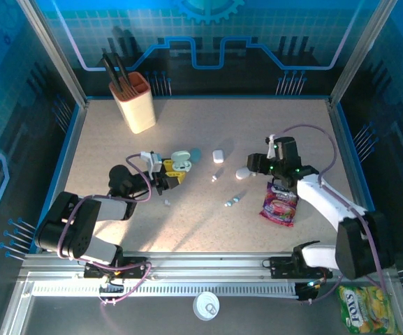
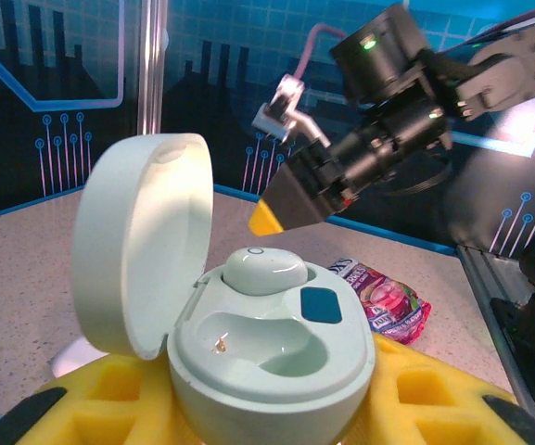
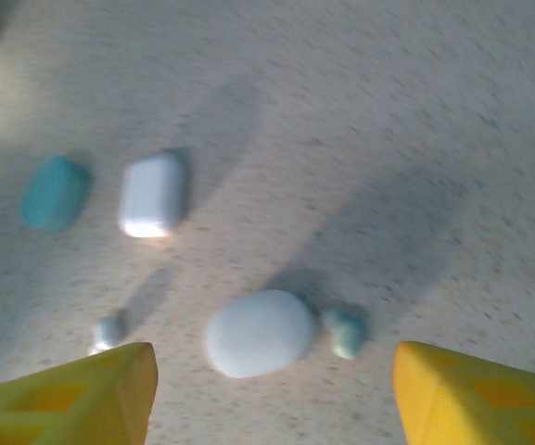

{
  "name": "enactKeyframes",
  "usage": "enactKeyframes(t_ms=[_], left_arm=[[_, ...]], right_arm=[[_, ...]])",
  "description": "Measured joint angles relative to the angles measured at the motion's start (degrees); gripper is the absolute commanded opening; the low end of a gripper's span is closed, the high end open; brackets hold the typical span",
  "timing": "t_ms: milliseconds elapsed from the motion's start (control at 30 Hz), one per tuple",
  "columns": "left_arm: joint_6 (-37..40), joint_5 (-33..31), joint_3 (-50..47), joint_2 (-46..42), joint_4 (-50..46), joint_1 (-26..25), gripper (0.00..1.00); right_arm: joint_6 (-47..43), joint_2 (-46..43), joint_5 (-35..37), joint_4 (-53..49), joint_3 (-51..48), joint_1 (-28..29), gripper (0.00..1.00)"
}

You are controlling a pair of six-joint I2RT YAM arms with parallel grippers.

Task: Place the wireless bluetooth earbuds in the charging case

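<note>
- In the far well of the pale-green round plastic charging case (image 2: 276,371): one tiny pale plastic earbud (image 2: 265,269), seated. The near well is empty. The lid is hinged open and stands upright on the left side in the left wrist view.
- Grip: the left gripper (image 1: 173,172) is clamped on the charging case, with yellow foam pads (image 2: 109,399) on either side of its base. The case sits left of table centre.
- Loose earbuds on the speckled beige table (image 1: 292,125): a tiny white bud (image 1: 214,179) near centre, a second white bud (image 1: 166,203) just in front of the left gripper, and a light-blue pair (image 1: 232,200) lying close together further right.
- Right wrist view: a single light-blue bud (image 3: 346,332) right next to a closed white pebble-shaped case (image 3: 258,332). Cannot tell whether they touch.
- Claw: the right gripper (image 3: 272,371) has its jaws wide, with yellow fingertips (image 3: 91,389) flanking the white pebble-shaped case. It is gripping nothing.
- Beyond that: a closed white rounded-rectangular case (image 3: 153,193), with a teal pebble-shaped case (image 3: 54,192) just beside it, not touching.
- A pink-purple snack packet (image 1: 279,202) lies on the table beside the right arm.
- Back left: a beige plastic holder (image 1: 137,105) with black tools (image 1: 114,70) standing in it.
- Below the table's near edge: a yellow snack bag (image 1: 358,310) at right and a white round disc (image 1: 206,305) at centre.
</note>
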Motion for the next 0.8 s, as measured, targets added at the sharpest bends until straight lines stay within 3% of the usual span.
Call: enactKeyframes(t_ms=[167, 467, 667, 800], left_arm=[[0.0, 0.0, 0.0, 0.0, 0.0, -0.2, 0.24], [0.0, 0.0, 0.0, 0.0, 0.0, -0.2, 0.24], [0.0, 0.0, 0.0, 0.0, 0.0, -0.2, 0.24], [0.0, 0.0, 0.3, 0.1, 0.0, -0.2, 0.24]], right_arm=[[3.9, 10.8, -4.5, -3.2, 4.4, -5.1, 0.43], [6.4, 20.8, -10.1, -3.4, 10.1, -5.9, 0.35], [5.5, 26.4, -12.1, -4.8, 14.6, -6.1, 0.22], [4.2, 28.3, -12.1, -6.6, 16.2, -6.1, 0.18]])
